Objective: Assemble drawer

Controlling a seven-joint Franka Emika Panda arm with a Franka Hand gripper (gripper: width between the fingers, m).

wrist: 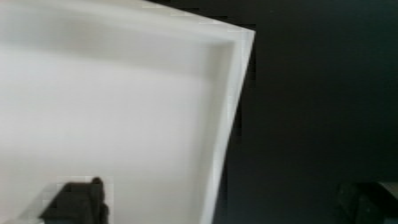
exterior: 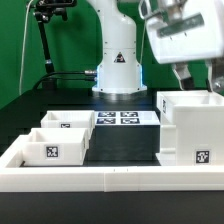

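Note:
The tall hollow white drawer case (exterior: 188,128) stands at the exterior view's right, with a square tag low on its front. Two small white trays sit at the exterior view's left, one behind (exterior: 66,122) and one in front (exterior: 55,150), each tagged. My gripper (exterior: 198,82) hangs just above the case's top rim, open and empty. In the wrist view the case's white surface (wrist: 107,100) fills one side and its edge runs between the two dark fingertips (wrist: 75,200). The gripper (wrist: 222,205) holds nothing.
The marker board (exterior: 120,117) lies flat between the trays and the case, in front of the robot base (exterior: 118,60). A low white border wall (exterior: 110,180) runs along the front and the exterior view's left. A dark stand (exterior: 45,40) is behind.

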